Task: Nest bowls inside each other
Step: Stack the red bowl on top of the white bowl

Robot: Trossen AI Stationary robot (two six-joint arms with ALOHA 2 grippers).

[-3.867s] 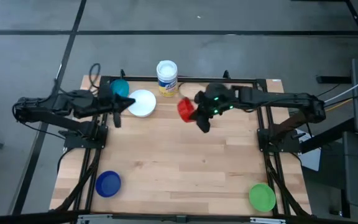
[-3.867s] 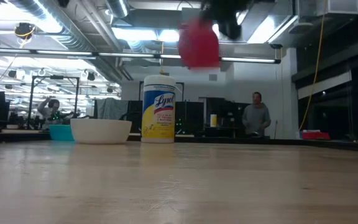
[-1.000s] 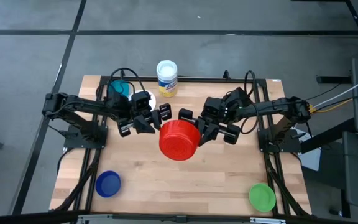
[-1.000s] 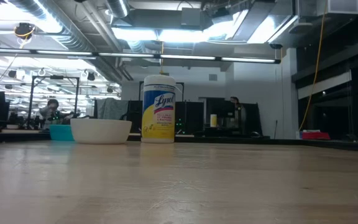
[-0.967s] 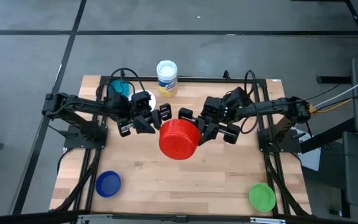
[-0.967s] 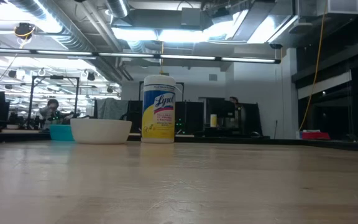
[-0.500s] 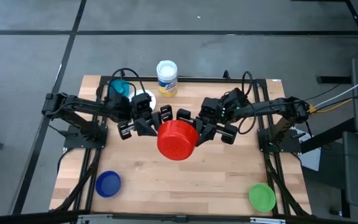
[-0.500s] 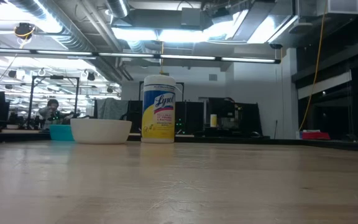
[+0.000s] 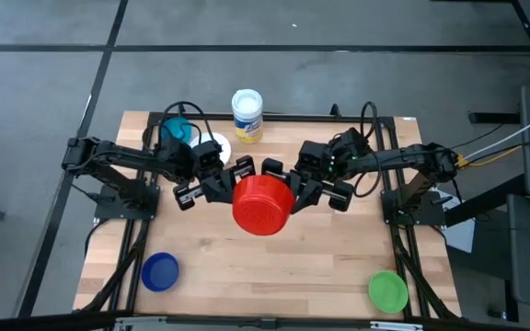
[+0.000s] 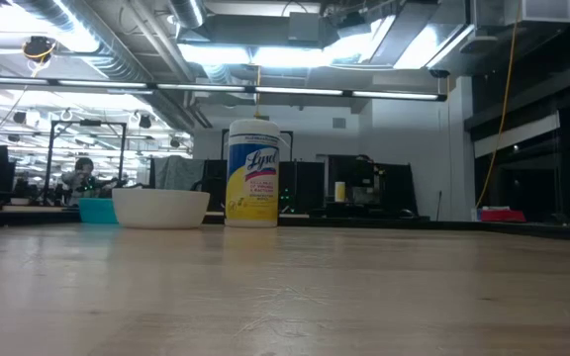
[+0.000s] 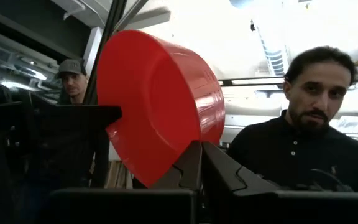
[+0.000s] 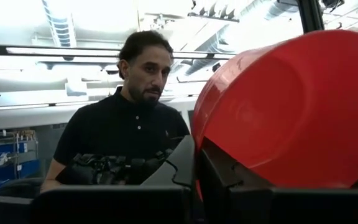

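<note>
The red bowl (image 9: pixel 263 206) hangs high over the table's middle, between my two grippers. My left gripper (image 9: pixel 238 187) is shut on its left side and my right gripper (image 9: pixel 291 189) on its right side. The white bowl (image 10: pixel 160 208) and the teal bowl (image 10: pixel 97 210) rest on their bases at the far left; in the high view my left arm covers most of the white bowl (image 9: pixel 219 143). The dark blue bowl (image 9: pixel 161 271) sits near left, the green bowl (image 9: pixel 387 291) near right. The low view shows neither gripper. My left gripper (image 11: pixel 199 155) pinches the red bowl's edge (image 11: pixel 184 148) between its two fingers. The fingers slant upward from the table's left. The bowl is lifted clear, high above the table. My right gripper (image 12: pixel 196 155) pinches the opposite edge (image 12: pixel 207 134) between its two fingers, slanting upward from the table's right.
A white wipes canister (image 9: pixel 247 113) with a blue-and-yellow label stands at the far edge, right of the white bowl. A person in a dark shirt (image 12: pixel 135 124) stands beyond the table, and another in a cap (image 11: pixel 73 74) farther back. Bare wood lies below the red bowl.
My left gripper has edged toward the red bowl and shut on its left edge. My right gripper has kept its hold, and the bowl has risen higher and come toward the table's middle.
</note>
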